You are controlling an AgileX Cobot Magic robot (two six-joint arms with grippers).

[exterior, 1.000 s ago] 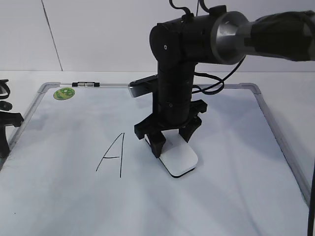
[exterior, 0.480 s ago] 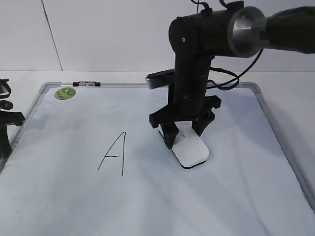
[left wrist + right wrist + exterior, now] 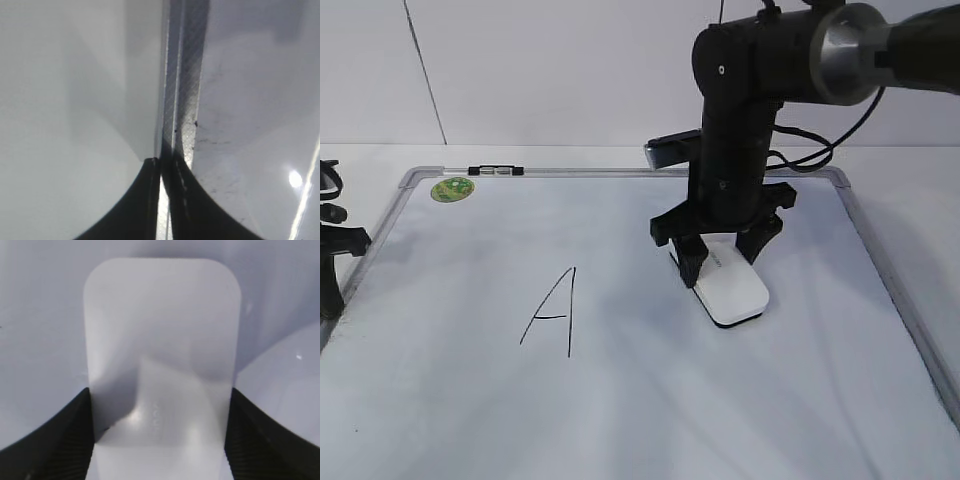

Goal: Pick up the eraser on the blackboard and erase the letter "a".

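The white eraser (image 3: 733, 291) lies flat on the blackboard (image 3: 470, 390), right of the board's middle. My right gripper (image 3: 721, 263) comes down from above and is shut on it, one black finger on each long side. The right wrist view shows the eraser (image 3: 160, 340) filling the space between the fingers (image 3: 65, 440), with my right gripper (image 3: 160, 412) closed against its sides. The letter "a" is in view, as a tall capital A (image 3: 552, 312). My left gripper (image 3: 162, 162) is shut and empty above the board's left frame rail (image 3: 182, 100).
A round green sticker (image 3: 451, 189) sits in the board's far left corner, with a small black-and-silver clip (image 3: 495, 171) on the top rail. The left arm (image 3: 332, 250) stands at the board's left edge. The silver frame (image 3: 880, 270) borders the right side.
My right gripper has slid the eraser to the right and a little farther back across the board, away from the capital A. The left arm has not moved.
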